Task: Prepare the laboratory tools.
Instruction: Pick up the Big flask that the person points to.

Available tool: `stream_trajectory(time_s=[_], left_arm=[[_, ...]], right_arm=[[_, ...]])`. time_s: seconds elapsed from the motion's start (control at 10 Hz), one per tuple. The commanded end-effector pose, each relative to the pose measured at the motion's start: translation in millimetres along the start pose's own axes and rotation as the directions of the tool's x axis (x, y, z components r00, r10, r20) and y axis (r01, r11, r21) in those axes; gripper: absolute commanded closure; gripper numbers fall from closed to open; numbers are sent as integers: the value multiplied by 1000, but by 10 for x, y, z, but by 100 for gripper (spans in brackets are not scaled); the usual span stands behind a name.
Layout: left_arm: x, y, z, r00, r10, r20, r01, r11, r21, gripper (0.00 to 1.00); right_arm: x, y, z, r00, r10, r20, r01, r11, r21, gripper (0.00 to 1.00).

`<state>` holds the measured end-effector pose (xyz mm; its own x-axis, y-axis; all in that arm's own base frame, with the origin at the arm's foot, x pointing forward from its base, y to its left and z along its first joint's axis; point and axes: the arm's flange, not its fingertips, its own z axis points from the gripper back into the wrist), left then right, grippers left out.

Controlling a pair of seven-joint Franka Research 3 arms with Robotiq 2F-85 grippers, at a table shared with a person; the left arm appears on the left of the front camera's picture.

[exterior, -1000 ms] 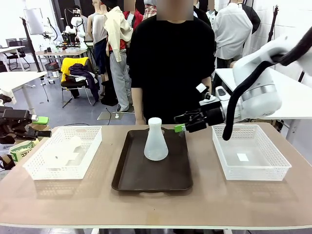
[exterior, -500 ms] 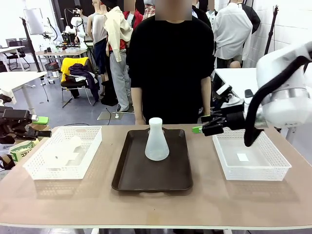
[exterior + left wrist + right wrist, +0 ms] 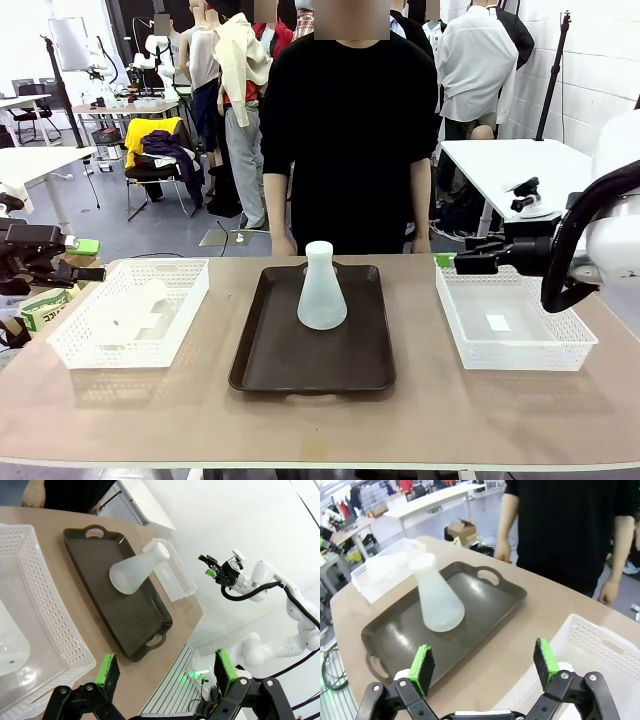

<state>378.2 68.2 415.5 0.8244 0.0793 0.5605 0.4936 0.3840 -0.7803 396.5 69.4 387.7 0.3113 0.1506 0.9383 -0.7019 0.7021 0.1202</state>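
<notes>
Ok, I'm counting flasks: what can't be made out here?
- Front view: the frosted-white conical flask in the left white mesh basket, outline washed out against the white basket.
- Left wrist view: that flask, cut off by the left edge.
- Front view: white patch in the right basket, too small to read.

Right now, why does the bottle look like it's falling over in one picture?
Left wrist view: the camera is rolled sideways, so the flask and the tray look slanted. Front view: the same flask stands upright on the tray.
</notes>
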Motion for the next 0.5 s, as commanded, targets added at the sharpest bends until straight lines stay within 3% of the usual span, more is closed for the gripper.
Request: stream_trajectory(time_s=[0.0,0.2,0.3,0.4], left_arm=[[2,-7,14,1000,-2,10,2,1000,-11,0],[2,-7,14,1000,-2,10,2,1000,-11,0],[2,-7,14,1000,-2,10,2,1000,-11,0],[2,-7,14,1000,-2,10,2,1000,-11,0]], right_arm=[[-287,134,244,999,-5,49,6,1000,-22,0],[-275,62,205,999,-22,38,23,999,-34,0],[-16,-101,60,1000,-21,19,21,1000,-21,0],[-16,-101,60,1000,-21,19,21,1000,-21,0]])
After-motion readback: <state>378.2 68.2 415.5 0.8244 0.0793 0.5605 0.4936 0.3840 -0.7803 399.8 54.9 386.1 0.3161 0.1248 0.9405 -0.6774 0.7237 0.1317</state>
